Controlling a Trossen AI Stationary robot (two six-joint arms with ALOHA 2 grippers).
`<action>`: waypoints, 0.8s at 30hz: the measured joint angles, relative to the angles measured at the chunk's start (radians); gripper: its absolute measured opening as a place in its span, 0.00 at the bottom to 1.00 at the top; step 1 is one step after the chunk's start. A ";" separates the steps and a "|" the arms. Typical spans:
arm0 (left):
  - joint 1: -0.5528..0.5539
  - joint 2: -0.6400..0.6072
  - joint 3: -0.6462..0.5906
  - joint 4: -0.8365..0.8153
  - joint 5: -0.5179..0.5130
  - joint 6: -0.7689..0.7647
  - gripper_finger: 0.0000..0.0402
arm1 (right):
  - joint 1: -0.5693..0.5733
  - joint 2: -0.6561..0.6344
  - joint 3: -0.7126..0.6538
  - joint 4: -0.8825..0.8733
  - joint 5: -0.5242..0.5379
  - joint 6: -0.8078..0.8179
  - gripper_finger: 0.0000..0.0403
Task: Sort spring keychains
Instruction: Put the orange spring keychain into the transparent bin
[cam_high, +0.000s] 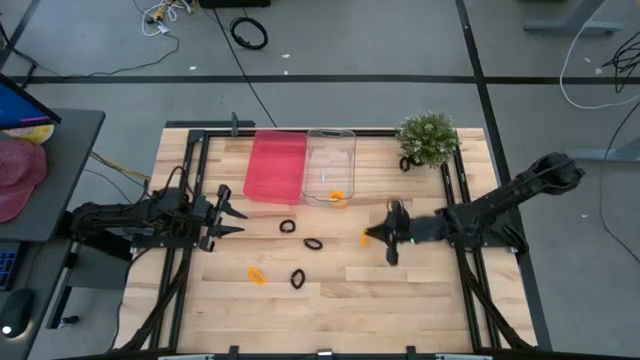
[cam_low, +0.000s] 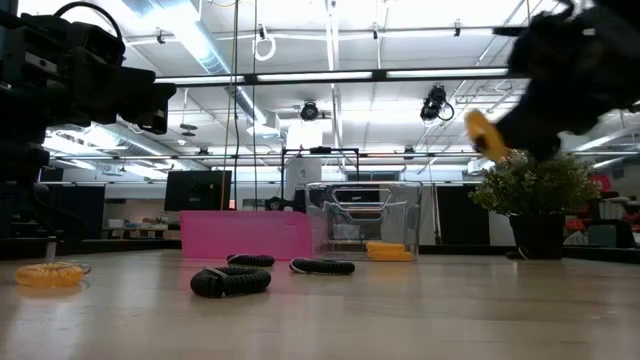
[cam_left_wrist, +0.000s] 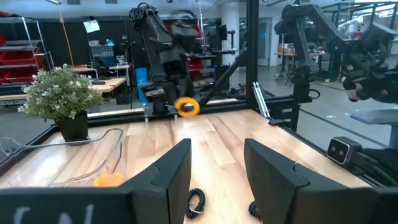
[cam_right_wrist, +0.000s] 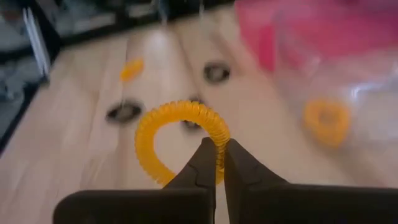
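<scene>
A light wooden table (cam_high: 400, 290) stands in a workshop with a grey floor, seen from above with a dark robot arm at each side. The right gripper (cam_right_wrist: 219, 163) is lifted above the table, its jaws clamped on an orange spring keychain (cam_right_wrist: 180, 140), a coiled loop held at its lower edge. Just beside it toward the back sits a clear bin (cam_high: 330, 165) with another orange keychain (cam_high: 338, 197) inside. A pink bin (cam_high: 274, 165) touches the clear one on its left side. Three black keychains lie on the bare wood nearer the front: one (cam_high: 288, 227) close to the bins, one (cam_high: 313, 243) near the middle, one (cam_high: 297, 279) further forward. A loose orange keychain (cam_high: 257, 274) lies beside that last one. A small potted plant (cam_high: 428, 138) stands at the back right corner. The left gripper (cam_high: 232, 214) waits at the table's left side, jaws apart and empty.
</scene>
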 joint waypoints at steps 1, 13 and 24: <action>0.000 0.000 0.000 0.000 0.000 0.000 0.38 | -0.034 0.000 -0.002 0.031 -0.021 -0.023 0.01; 0.000 0.000 0.000 0.000 0.000 0.000 0.38 | -0.396 0.138 -0.003 0.441 -0.204 -0.142 0.01; 0.000 0.000 0.000 0.000 0.000 0.000 0.38 | -0.540 0.365 -0.003 0.699 -0.285 -0.120 0.01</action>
